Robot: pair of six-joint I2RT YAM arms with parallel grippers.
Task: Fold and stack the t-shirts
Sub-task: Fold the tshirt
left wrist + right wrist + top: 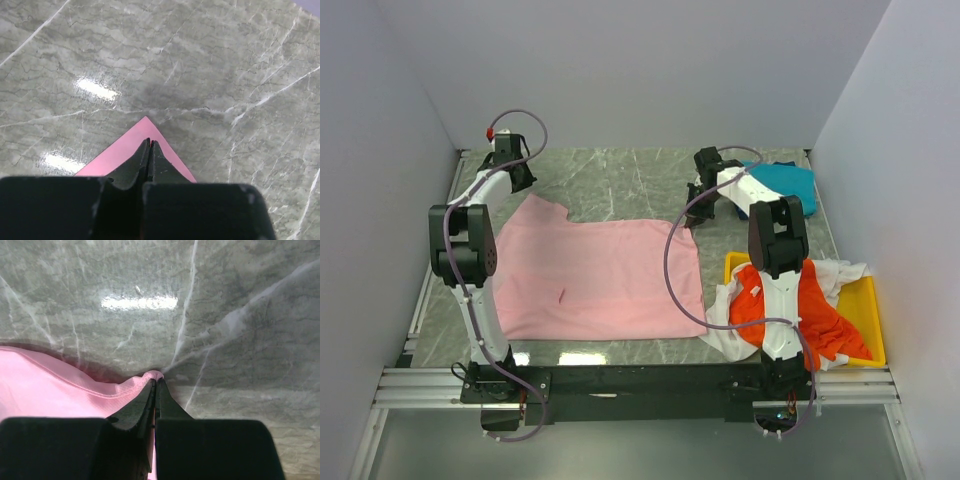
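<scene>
Corners matter here: my left tool (149, 146) is shut and empty above one far corner and my right tool (155, 384) pinches closed on the other far corner of the pink shirt (595, 270) spread flat on the tabletop (620, 180), so that, I judge, its far edge can fold evenly toward the near side.

The top external camera looks down from above and behind the arm bases, far enough off to take in the whole grey marble-patterned table (620, 180). Each wrist camera sits just behind its own fingers and looks forward and down past the tips, very near the tabletop, with the left gripper (149, 144) and the right gripper (156, 382) filling the lower frame. All three views share the light pink cloth t-shirt (590, 270), one corner below the left gripper's tips and another at the right gripper's tips, with marble ahead.
</scene>
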